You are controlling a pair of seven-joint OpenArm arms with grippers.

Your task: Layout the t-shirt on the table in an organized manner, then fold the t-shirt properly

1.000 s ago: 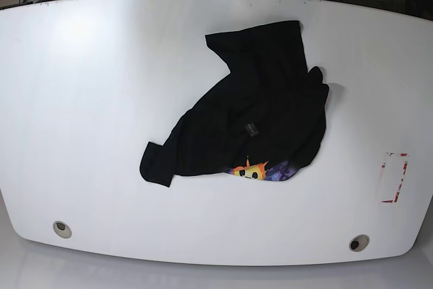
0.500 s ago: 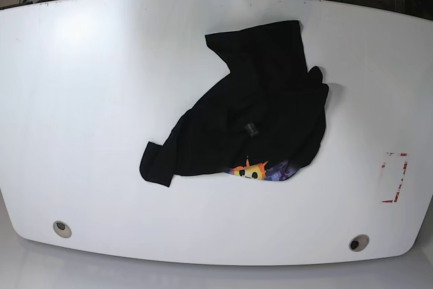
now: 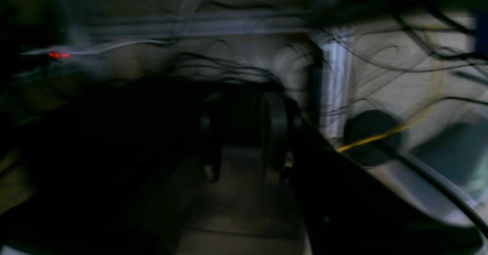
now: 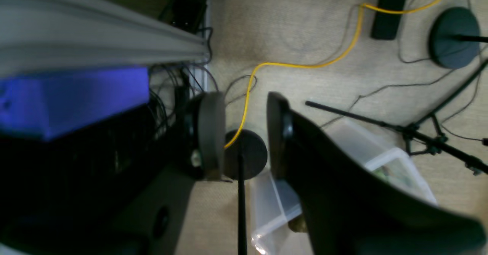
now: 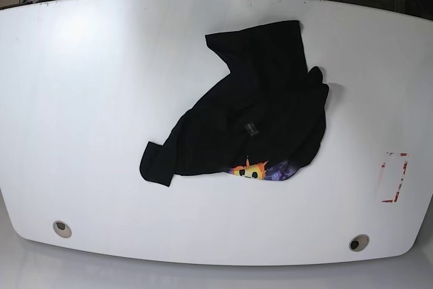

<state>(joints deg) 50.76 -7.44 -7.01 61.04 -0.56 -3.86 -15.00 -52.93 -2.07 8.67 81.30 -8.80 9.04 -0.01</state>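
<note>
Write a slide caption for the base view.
Crumpled black t-shirt, sun print peeking out, lies unfolded on the white table; no arm in view.

The table (image 5: 88, 99) is a wide white surface, and only one thing lies on it: the t-shirt (image 5: 257, 113), crumpled in a loose heap right of the centre. About the left third of the table is bare, so a gripper can pass there freely. A band of bare table also runs along the near edge, in front of the shirt, and a narrower one along the far edge behind it. On the right, bare surface lies between the shirt and the red-outlined mark (image 5: 394, 177), which is flat and blocks nothing. Two grommet holes (image 5: 61, 228) sit near the front corners, flush with the surface. No arm reaches over the table.
</note>
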